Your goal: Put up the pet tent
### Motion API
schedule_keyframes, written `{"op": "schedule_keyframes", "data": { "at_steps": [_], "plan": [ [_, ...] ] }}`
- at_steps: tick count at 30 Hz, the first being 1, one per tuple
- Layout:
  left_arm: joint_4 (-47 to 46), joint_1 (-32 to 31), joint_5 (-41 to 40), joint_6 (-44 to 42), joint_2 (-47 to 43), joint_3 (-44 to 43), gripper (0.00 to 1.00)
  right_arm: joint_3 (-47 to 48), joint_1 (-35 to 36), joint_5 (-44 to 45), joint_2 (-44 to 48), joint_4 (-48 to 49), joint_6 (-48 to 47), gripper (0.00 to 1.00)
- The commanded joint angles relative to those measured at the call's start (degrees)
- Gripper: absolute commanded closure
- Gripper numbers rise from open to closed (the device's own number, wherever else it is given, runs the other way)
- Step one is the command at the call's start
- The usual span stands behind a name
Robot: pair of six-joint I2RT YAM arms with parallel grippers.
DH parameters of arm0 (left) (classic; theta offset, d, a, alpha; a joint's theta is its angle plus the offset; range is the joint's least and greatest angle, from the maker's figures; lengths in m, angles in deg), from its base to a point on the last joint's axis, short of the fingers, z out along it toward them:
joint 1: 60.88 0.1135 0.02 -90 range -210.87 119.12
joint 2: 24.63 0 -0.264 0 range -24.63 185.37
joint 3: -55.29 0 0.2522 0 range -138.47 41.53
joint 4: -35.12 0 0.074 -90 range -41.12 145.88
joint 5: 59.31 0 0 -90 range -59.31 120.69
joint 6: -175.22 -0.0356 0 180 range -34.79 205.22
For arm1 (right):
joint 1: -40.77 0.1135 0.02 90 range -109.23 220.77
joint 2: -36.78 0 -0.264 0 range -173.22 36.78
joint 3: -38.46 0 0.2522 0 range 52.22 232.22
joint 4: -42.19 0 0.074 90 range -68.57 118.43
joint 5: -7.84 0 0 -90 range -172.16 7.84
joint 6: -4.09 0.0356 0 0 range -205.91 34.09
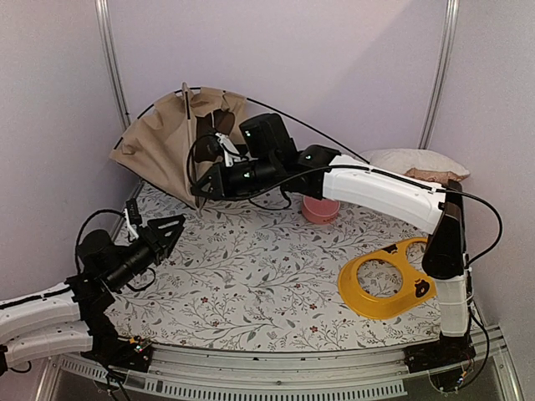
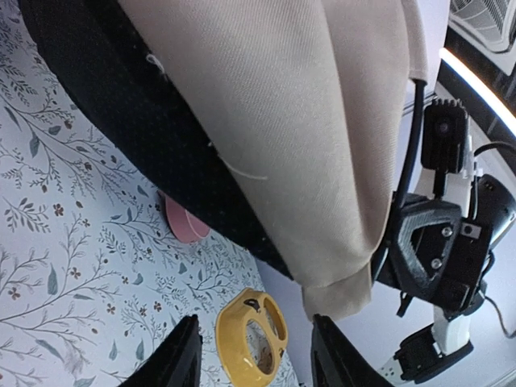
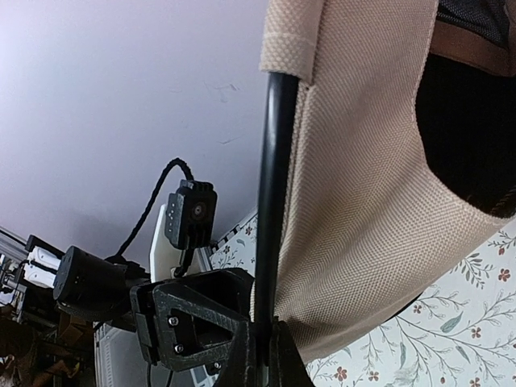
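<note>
Fingers (image 2: 181, 356) of the left gripper (image 1: 175, 229): parted, nothing between them, clear of the pet tent (image 1: 163, 142), which slumps beyond them, against the back wall. Right gripper (image 1: 199, 189): fingers pinched tight on a black pole (image 3: 272, 185) at the tent's tan edge. To its right, a pink bowl (image 1: 320, 210), then a yellow ring (image 1: 378, 282), lie on the floral mat (image 1: 251, 288)

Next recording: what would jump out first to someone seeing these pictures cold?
The tan pet tent sags in a half-raised heap at the far left corner of the floral mat. The right gripper reaches across the table and is shut on one black pole of the tent, while the left gripper is open beside the fabric, clear of it. A bright yellow ring lies near right.
</note>
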Motion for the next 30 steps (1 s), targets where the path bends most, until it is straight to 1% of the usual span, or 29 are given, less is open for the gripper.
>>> {"op": "schedule_keyframes", "data": {
  "at_steps": [1, 6, 8, 13, 15, 20, 22, 24, 27, 30],
  "plan": [
    [-14.36, 0.03, -1.68, 3.42, 3.91, 1.12, 0.51, 1.71, -0.35, -2.05, -1.32, 2.43, 1.59, 1.0],
    [-21.73, 0.0, -1.01, 3.93, 10.78, 0.54, 0.4, 1.7, -0.36, -2.36, -1.35, 2.86, 2.26, 1.0],
    [-24.18, 0.01, -1.11, 4.07, 12.64, 0.39, 0.4, 1.58, -0.32, -2.25, -1.22, 2.87, 2.44, 1.0],
    [-26.26, -0.01, -3.3, 4.23, 14.7, -0.28, 0.41, 1.57, -0.3, -2.78, -1.26, 2.99, 2.79, 1.0],
    [-27.41, 0.06, -3.75, 3.88, 15.68, -0.85, 0.42, 1.46, -0.29, -2.86, -1.36, 3.04, 2.92, 1.0],
    [-28.84, 0.07, -1.12, 4.74, 19.59, -3.16, 0.49, 1.42, -0.3, -2.36, -1.2, 3.37, 3.02, 1.0],
    [-28.52, -0.01, -1.56, 5.41, 20.16, -3.06, 0.52, 1.43, -0.29, -2.22, -1.18, 3.59, 3.02, 1.0],
    [-28.99, -0.01, -2.5, 5.86, 20.19, -2.56, 0.53, 1.4, -0.3, -2.44, -1.18, 3.74, 3.17, 1.0],
    [-31.41, -0.02, -3.21, 5.67, 20.63, -2.37, 0.56, 1.43, -0.3, -2.58, -1.18, 3.68, 3.36, 1.0],
    [-34.0, -0.02, -2.79, 5.67, 21.77, -2.8, 0.63, 1.44, -0.3, -2.34, -1.1, 3.66, 3.24, 1.0]
  ]
}}
